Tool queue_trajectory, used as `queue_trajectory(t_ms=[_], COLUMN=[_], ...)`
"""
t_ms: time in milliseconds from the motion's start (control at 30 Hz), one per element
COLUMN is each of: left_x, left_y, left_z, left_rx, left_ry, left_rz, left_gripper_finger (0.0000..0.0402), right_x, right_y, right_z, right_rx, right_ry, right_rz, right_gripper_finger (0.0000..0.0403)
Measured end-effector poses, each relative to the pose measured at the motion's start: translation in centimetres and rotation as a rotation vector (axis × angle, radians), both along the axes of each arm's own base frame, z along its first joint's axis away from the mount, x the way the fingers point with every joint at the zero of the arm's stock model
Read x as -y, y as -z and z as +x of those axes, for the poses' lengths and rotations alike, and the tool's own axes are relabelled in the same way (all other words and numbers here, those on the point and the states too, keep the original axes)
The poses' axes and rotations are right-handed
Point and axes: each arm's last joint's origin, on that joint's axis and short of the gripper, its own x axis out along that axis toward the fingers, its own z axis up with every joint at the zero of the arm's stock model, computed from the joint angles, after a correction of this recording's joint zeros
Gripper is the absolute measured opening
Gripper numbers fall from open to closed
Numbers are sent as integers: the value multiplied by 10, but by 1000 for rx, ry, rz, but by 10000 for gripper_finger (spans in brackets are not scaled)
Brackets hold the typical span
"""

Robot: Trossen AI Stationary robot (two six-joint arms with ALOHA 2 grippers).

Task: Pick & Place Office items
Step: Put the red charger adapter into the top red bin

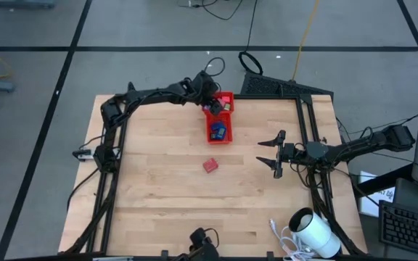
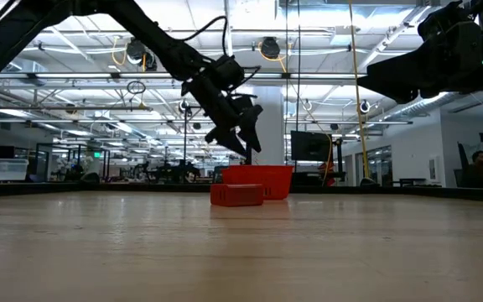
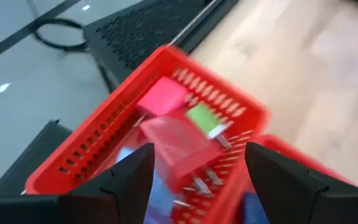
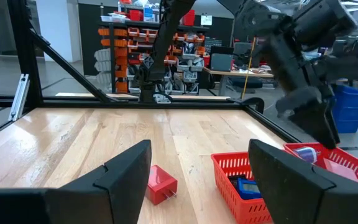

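The slotted red plastic tray (image 1: 219,119) has 2 compartments and sits near the wooden table's (image 1: 158,188) far edge. The left gripper (image 1: 210,106) hangs over its far compartment, fingers spread and empty, above a pink block (image 3: 161,98), a red block (image 3: 179,144) and a green-white piece (image 3: 205,118). 1 boxy red item (image 1: 210,165) lies mid-table on bare wood. The right gripper (image 1: 272,154), spread and empty, hovers toward the right edge, open planks all around.
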Motion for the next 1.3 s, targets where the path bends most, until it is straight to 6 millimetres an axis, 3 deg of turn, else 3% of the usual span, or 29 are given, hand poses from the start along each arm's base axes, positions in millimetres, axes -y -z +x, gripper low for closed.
queue_trajectory(t_ms=[167, 300, 533, 733, 867, 1033, 1167, 1300], left_x=[14, 41, 118, 194, 243, 284, 295, 291], left_y=[-31, -59, -97, -110, -113, -108, -92, -59], left_z=[-7, -8, 3, 6, 1, -20, -42, -57], left_rx=[46, 65, 87, 57, 140, 290, 346, 303], left_ry=[113, 198, 363, 471, 490, 487, 403, 339], left_rz=[-24, 11, 122, 188, 283, 342, 344, 242], left_gripper_finger=[254, 255, 255, 255, 255, 255, 255, 255], right_x=[0, 0, 0, 0, 0, 0, 0, 0], right_y=[0, 0, 0, 0, 0, 1, 1, 1], right_z=[0, 0, 0, 0, 0, 0, 0, 0], right_rx=[-1, 0, -2, 0, -2, -7, -7, -7], right_ry=[0, 1, 0, 0, 0, 0, 0, 0], right_rz=[0, 0, 0, 0, 0, -1, -1, -1], right_gripper_finger=[263, 263, 263, 263, 263, 263, 263, 263])
